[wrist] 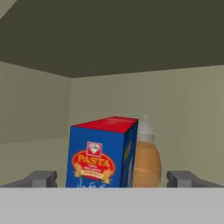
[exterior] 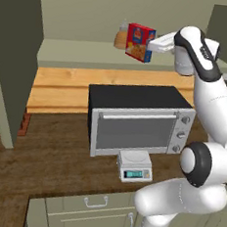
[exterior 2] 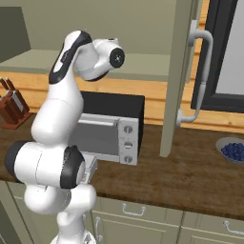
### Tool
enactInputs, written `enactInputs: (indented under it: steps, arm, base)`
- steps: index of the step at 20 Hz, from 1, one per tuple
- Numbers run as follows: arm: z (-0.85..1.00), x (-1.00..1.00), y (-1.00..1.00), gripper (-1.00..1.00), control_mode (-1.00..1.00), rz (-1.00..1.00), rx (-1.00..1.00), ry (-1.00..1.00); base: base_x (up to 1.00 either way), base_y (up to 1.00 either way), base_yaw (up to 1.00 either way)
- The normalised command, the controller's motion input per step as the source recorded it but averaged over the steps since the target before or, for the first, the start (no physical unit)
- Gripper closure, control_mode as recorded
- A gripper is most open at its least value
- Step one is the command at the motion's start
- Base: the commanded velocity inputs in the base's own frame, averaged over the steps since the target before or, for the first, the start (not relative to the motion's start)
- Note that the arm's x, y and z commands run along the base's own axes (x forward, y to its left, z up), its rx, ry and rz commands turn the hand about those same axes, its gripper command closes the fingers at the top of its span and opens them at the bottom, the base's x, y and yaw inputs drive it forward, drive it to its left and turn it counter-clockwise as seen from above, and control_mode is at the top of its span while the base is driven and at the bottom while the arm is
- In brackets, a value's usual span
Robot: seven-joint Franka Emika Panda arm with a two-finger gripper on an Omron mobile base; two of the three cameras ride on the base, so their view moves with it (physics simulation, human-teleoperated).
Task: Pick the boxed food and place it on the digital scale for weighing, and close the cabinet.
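The boxed food [exterior: 139, 42] stands on the shelf inside the open cabinet [exterior: 92, 52], a red box with a blue side. In the hand view the boxed food [wrist: 103, 154] shows a blue face that reads PASTA. My gripper [exterior: 151, 44] reaches in from the right, right at the box. It is open [wrist: 112, 179], and its fingertips [wrist: 41, 178] stand wider apart than the box, one on each side, not touching it. The digital scale [exterior: 135, 166] lies on the counter in front of the toaster oven. Both cabinet doors [exterior: 14, 66] [exterior 2: 178, 76] hang open.
An amber bottle [exterior: 122, 36] [wrist: 146, 159] stands just behind the box. A silver-and-black toaster oven [exterior: 139, 120] [exterior 2: 112, 128] sits under the shelf. A knife block [exterior 2: 12, 107] is at the left and a bowl of blueberries [exterior 2: 232, 150] at the right of the counter.
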Motion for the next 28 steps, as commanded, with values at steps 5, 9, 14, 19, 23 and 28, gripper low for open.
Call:
enactInputs:
  steps: [5,9,14,19,23,28]
  arm:
    - [0.03,0.24,0.03,-1.0,-1.0,0.13,0.0,-0.01]
    - [0.02,0.26,0.18,-1.0,-1.0,0.05,0.0,0.0]
    - [0.0,0.19,0.25,-1.0,-1.0,0.0,0.0,0.0]
    - [0.01,0.0,0.03,-1.0,-1.0,0.0,0.0,0.0]
    - [0.0,-0.08,0.0,-1.0,-1.0,0.0,0.0,0.0]
    - [0.0,-0.33,0.06,-1.0,-1.0,0.0,0.0,0.0]
  base:
    - [0.0,0.0,0.0]
    - [0.0,0.0,0.0]
    - [0.0,0.0,0.0]
    - [0.0,0.0,0.0]
    - [0.0,0.0,0.0]
    - [0.0,0.0,0.0]
